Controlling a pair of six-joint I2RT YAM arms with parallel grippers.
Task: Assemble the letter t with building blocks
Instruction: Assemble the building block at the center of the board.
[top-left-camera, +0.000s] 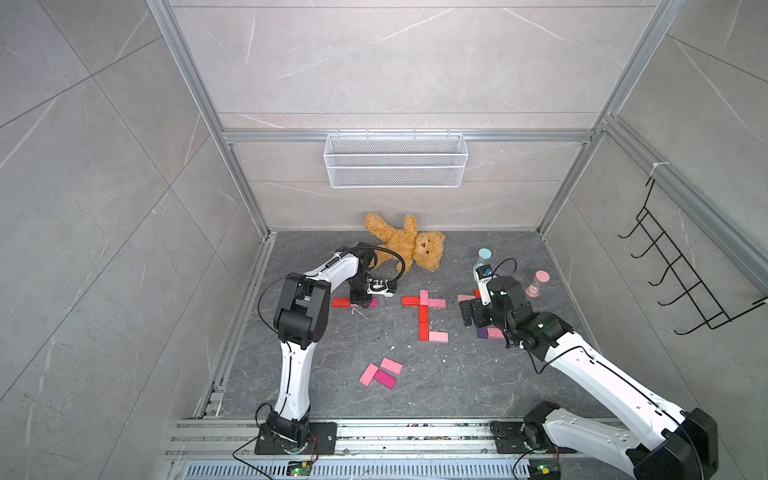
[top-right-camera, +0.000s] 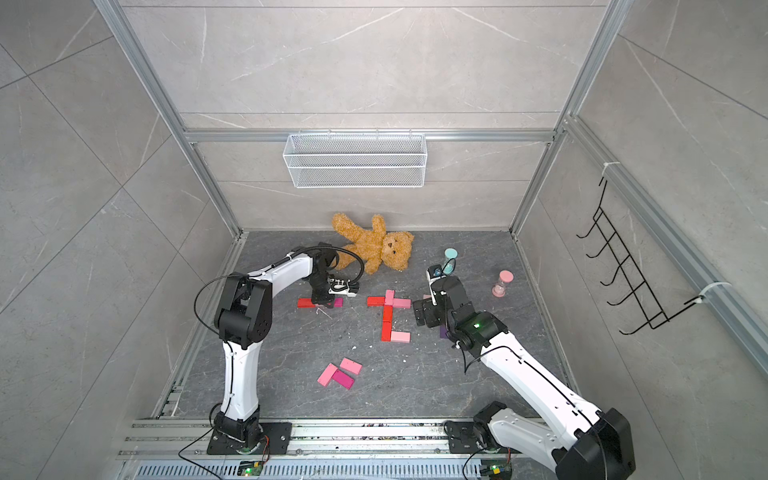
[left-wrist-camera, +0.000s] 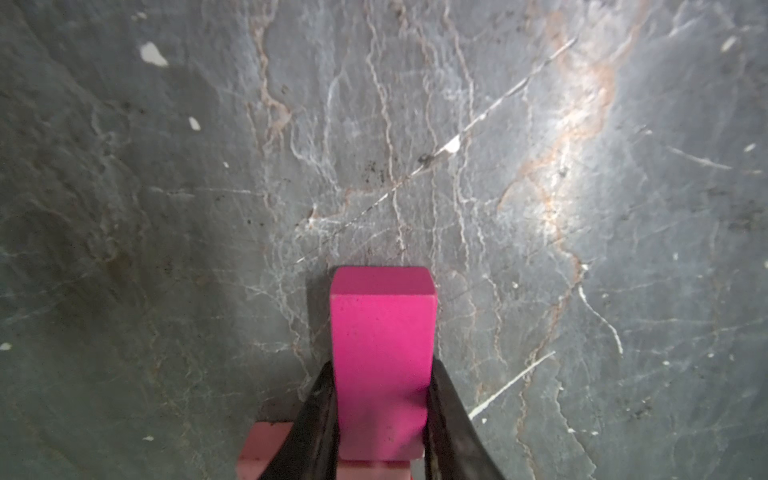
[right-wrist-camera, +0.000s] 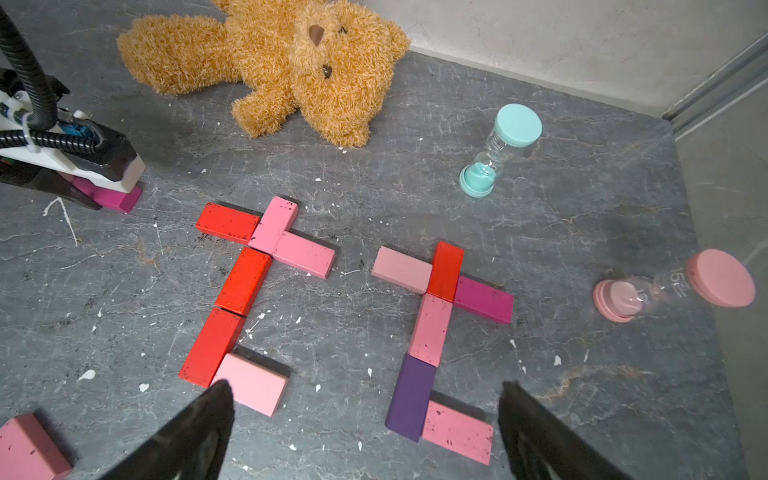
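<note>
Left wrist view shows your left tool (left-wrist-camera: 382, 370) clamped on the magenta block (left-wrist-camera: 382, 316), down at the surface (left-wrist-camera: 166, 208), left of the built letters (top-left-camera: 424, 311), beside a pink block (top-left-camera: 343, 302). Square it against that block before letting go. Your right tool (right-wrist-camera: 366, 386) gapes wide, empty.
</note>
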